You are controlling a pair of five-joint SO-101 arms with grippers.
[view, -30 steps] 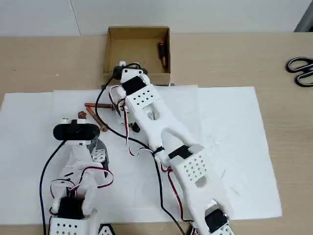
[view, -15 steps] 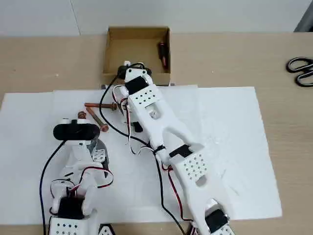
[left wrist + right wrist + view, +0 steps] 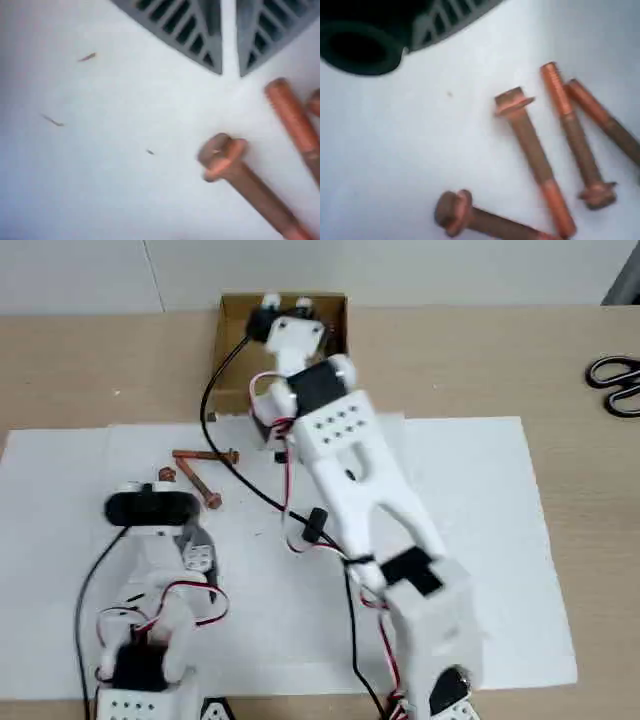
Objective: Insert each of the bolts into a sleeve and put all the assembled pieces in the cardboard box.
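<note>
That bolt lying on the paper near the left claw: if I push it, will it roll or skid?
The bolt looks like solid metal, so probably rigid and heavy for its size. Its round shank would likely roll under a sideways push, curving around the wider flanged head. On the smooth paper it may skid.

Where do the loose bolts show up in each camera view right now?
High view: the loose bolts lie on the white paper, left of centre, on the near side of the cardboard box.
Left wrist view: three of them, one showing its head, a second shaft beside it and part of a third at the right edge, flat on the paper.
Right wrist view: four of them, flat on the paper.
Shared landmark: the white paper under them.
</note>
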